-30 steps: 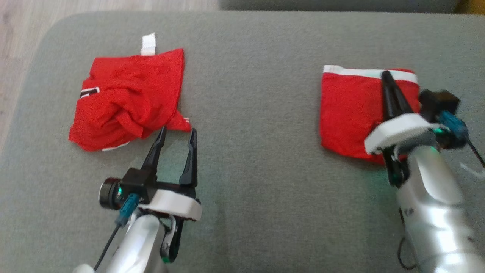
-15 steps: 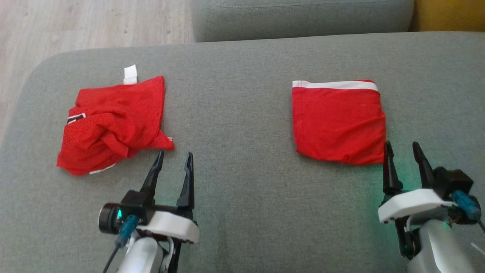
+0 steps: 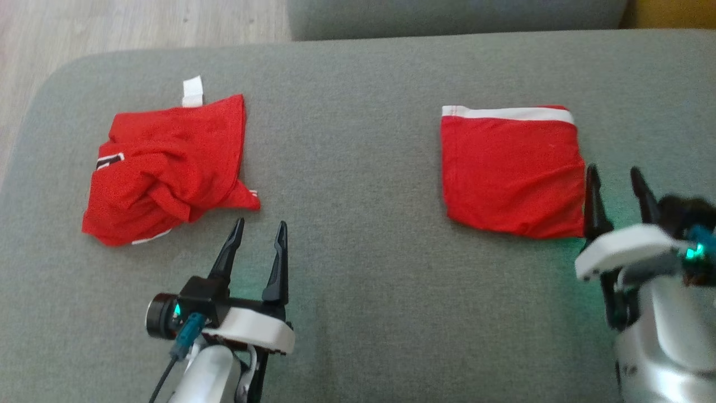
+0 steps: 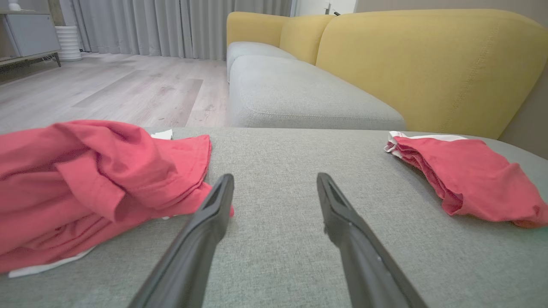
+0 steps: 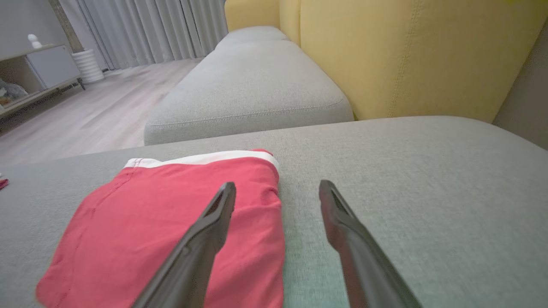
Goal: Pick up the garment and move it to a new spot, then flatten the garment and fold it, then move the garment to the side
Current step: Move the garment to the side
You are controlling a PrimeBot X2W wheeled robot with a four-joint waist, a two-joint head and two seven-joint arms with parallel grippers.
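Left hand (image 3: 260, 222) & right hand (image 3: 614, 168) spread, empty. Crumpled garment (image 3: 168, 162), frame left, judged soft, limp; to be pinched at near corner.

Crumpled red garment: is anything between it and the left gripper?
Nothing visible. Just bare grey cushion separates the open left gripper from the crumpled red garment; the folded garment lies off to the right.

1. The left gripper (image 3: 260, 223), two long dark fingers, sits at the lower left of the head view, pointing up the frame, fingers spread and empty.
2. The right gripper (image 3: 613, 169), built alike on a pale silver forearm (image 3: 665, 336), sits at the right edge, fingers likewise apart and empty.
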